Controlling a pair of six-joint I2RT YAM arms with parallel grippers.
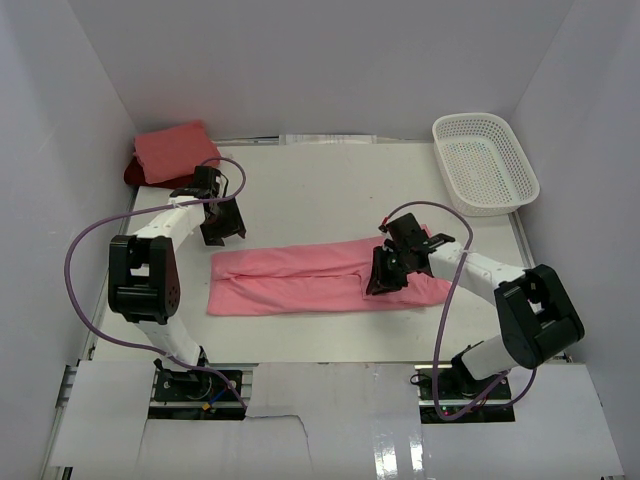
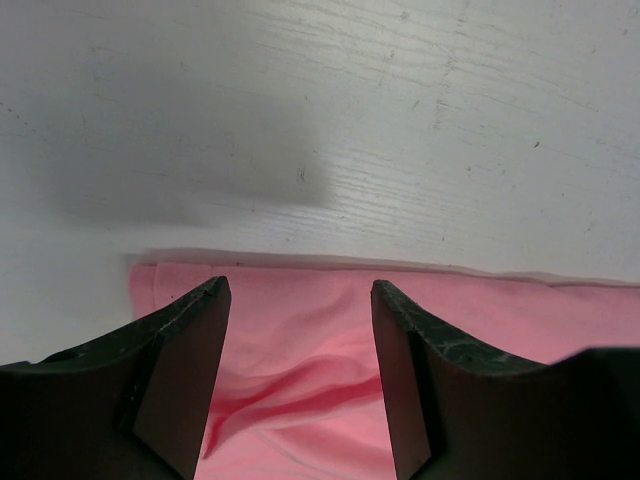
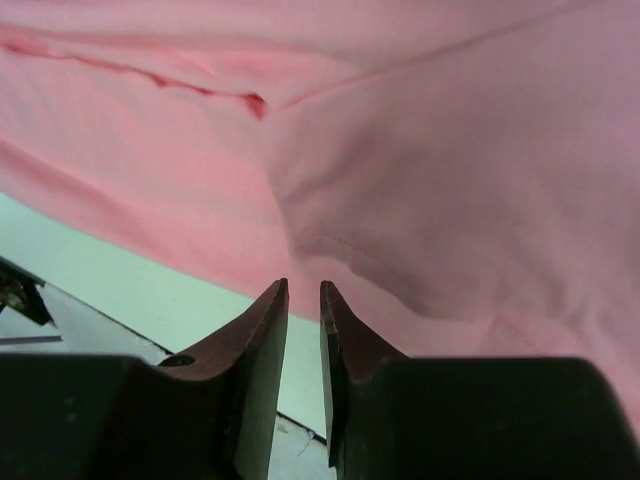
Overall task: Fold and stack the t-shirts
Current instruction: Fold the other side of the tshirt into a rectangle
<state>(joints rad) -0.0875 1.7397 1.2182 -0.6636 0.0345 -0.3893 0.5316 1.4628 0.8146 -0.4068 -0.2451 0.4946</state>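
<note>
A rose pink t-shirt (image 1: 300,275) lies folded into a long band across the middle of the table. My left gripper (image 1: 222,232) hangs open over the shirt's far left corner. In the left wrist view the left gripper (image 2: 300,290) has wrinkled pink cloth (image 2: 300,350) showing between its spread fingers. My right gripper (image 1: 383,282) is over the band's right part, near its front edge. In the right wrist view the right gripper (image 3: 303,290) has its jaws a narrow slit apart, nothing between them, and the pink cloth (image 3: 420,150) just beyond.
At the back left corner a folded salmon pink shirt (image 1: 175,150) rests on a dark red one (image 1: 133,175). A white mesh basket (image 1: 485,165) stands at the back right. White walls close in the table on three sides.
</note>
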